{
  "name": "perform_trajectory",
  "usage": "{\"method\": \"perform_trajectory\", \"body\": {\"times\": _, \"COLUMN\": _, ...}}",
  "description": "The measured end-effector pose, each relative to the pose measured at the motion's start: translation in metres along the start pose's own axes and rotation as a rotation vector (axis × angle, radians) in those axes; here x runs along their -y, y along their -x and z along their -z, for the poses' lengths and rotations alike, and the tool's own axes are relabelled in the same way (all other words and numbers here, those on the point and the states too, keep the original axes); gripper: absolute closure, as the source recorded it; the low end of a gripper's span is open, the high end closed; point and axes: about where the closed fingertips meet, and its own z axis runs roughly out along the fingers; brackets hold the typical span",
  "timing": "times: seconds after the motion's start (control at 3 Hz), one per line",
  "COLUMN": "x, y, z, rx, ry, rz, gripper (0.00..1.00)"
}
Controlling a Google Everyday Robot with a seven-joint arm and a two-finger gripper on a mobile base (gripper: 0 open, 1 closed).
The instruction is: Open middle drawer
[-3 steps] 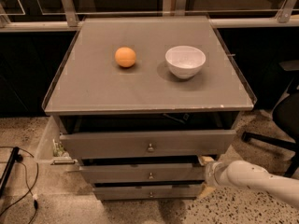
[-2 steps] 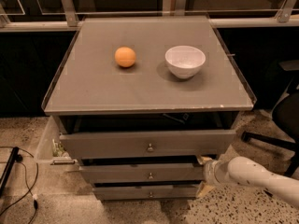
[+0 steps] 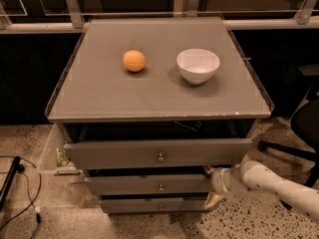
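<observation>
- The gripper (image 3: 210, 185) sits low at the right front corner of the grey cabinet (image 3: 149, 96), on the end of the white arm (image 3: 279, 187) reaching in from the right.
- Its fingers (image 3: 208, 170) stand apart, one above and one below the right end of the middle drawer (image 3: 144, 184). I cannot tell whether they actually pinch that edge.
- The middle drawer is the second front down, under the taller top drawer (image 3: 124, 154) and above the slim bottom drawer (image 3: 134, 204). It looks barely out, if at all.
- Its small round knob (image 3: 161, 187) is at the centre of the front, well apart from the gripper, so any pull comes from the corner.
- Risk one: a corner pull may skew the drawer on its runners, and it could bind rather than slide.
- Risk two: a thin edge offers little purchase, so the fingers could slip off and come away with nothing.
- Risk three: the top drawer juts out overhead, and the upper finger could catch its underside on the way back.
- Risk four: a hard tug might jolt the cabinet. The orange (image 3: 134, 60) on top could then roll, and the white bowl (image 3: 198, 65) could shift.
</observation>
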Motion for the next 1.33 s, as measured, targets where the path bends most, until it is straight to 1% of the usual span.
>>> {"method": "perform_trajectory", "body": {"times": 0.33, "x": -0.0013, "y": 0.0013, "z": -0.0097, "rx": 0.002, "ry": 0.021, "rz": 0.02, "gripper": 0.0}}
{"method": "perform_trajectory", "body": {"times": 0.67, "x": -0.0013, "y": 0.0014, "z": -0.0098, "rx": 0.002, "ry": 0.022, "rz": 0.02, "gripper": 0.18}}
{"method": "perform_trajectory", "body": {"times": 1.0, "x": -0.0013, "y": 0.0014, "z": -0.0098, "rx": 0.002, "ry": 0.022, "rz": 0.02, "gripper": 0.41}}
{"method": "perform_trajectory", "body": {"times": 1.33, "x": -0.0005, "y": 0.006, "z": -0.0082, "rx": 0.016, "ry": 0.037, "rz": 0.035, "gripper": 0.64}}
